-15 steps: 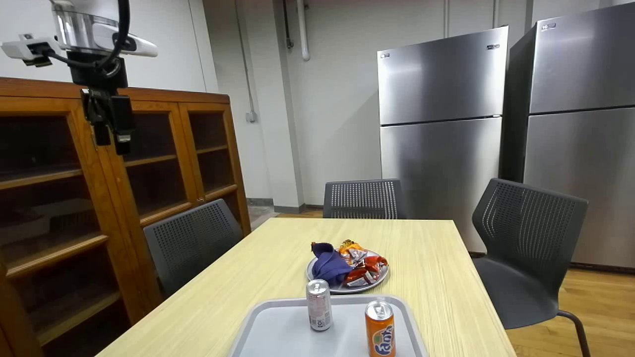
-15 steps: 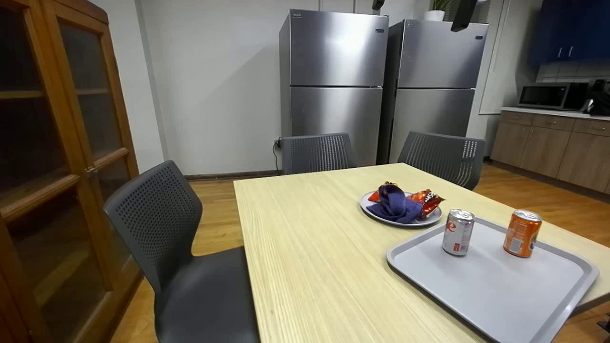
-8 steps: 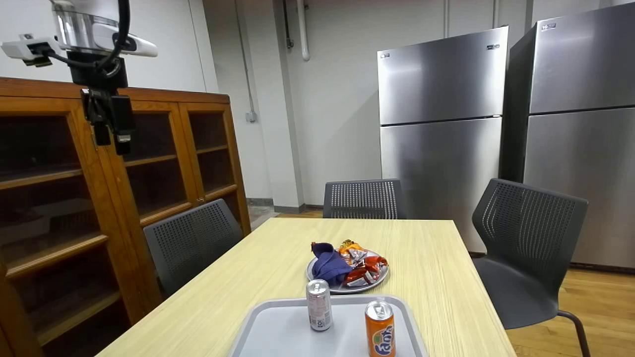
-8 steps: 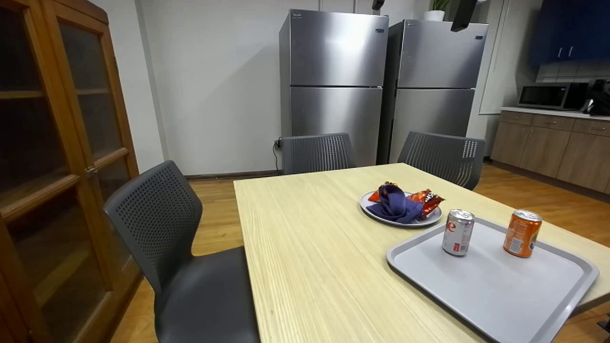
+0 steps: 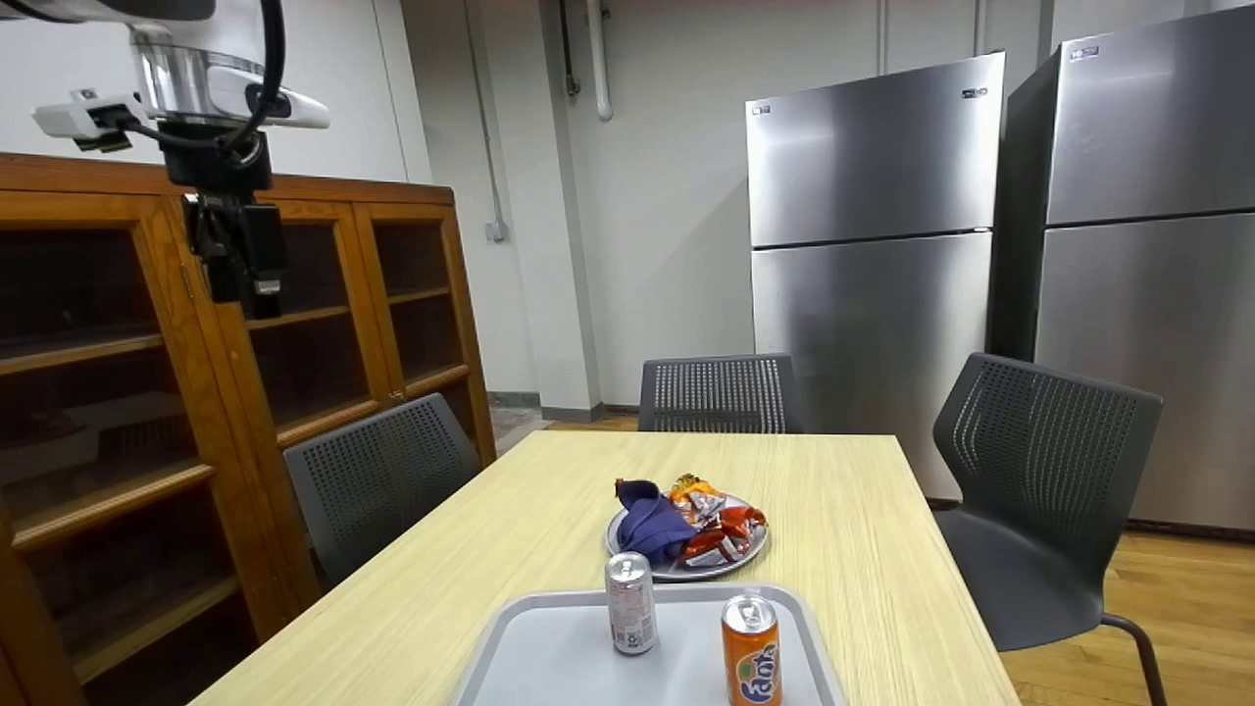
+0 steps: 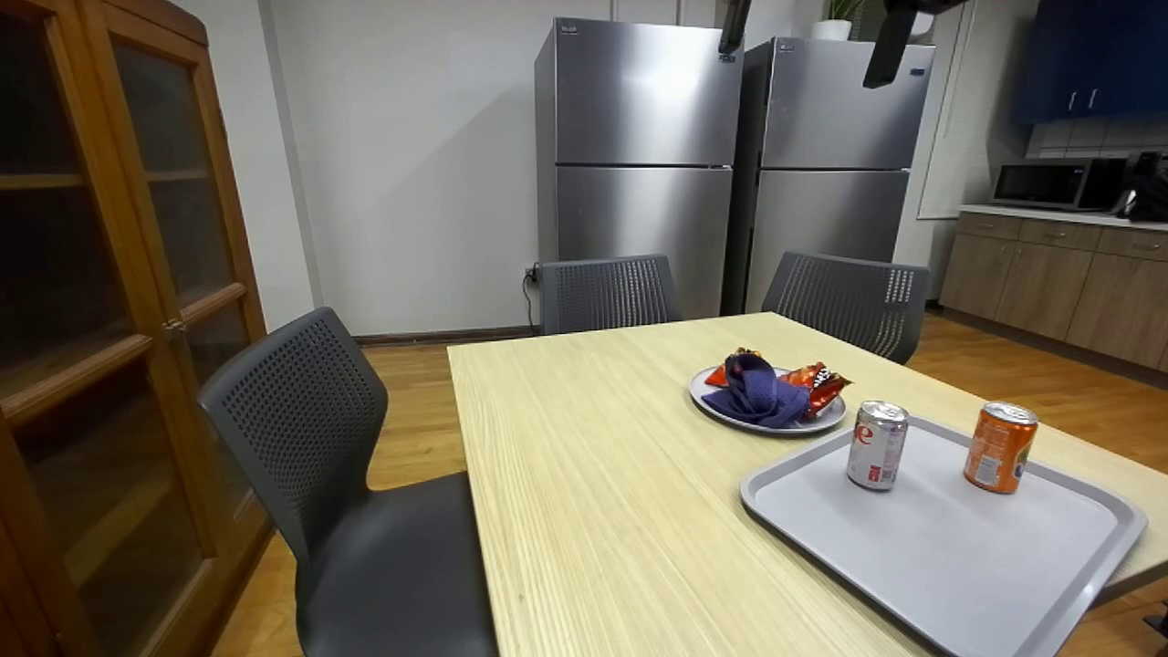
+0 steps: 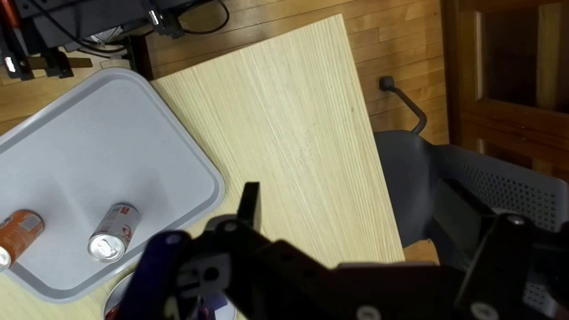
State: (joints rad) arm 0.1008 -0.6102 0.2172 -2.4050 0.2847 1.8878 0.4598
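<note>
My gripper [image 5: 245, 297] hangs high above the table, open and empty. Its fingertips also show at the top edge of an exterior view [image 6: 805, 62]. In the wrist view the gripper [image 7: 355, 204] has its fingers [image 7: 250, 200] wide apart, over bare table and a chair. A silver can [image 6: 878, 447] and an orange Fanta can [image 6: 1000, 449] stand upright on a grey tray [image 6: 958, 547]. In the wrist view the silver can [image 7: 118, 226] lies left of the gripper. Beyond the tray, a plate [image 6: 703, 383] holds a dark blue cloth [image 6: 757, 397] and red-orange snack bags [image 6: 823, 385].
A light wooden table [image 6: 584, 456] bears the tray and plate. Dark chairs [image 6: 301, 438] stand around it. A wooden glass-door cabinet [image 5: 196, 480] stands beside it. Two steel refrigerators [image 5: 873, 324] stand behind. Black equipment with cables [image 7: 89, 22] shows at the wrist view's top left.
In the last half second my gripper has moved a little right and down in an exterior view, and its fingers reach lower in both exterior views. Cans, tray and plate have not moved.
</note>
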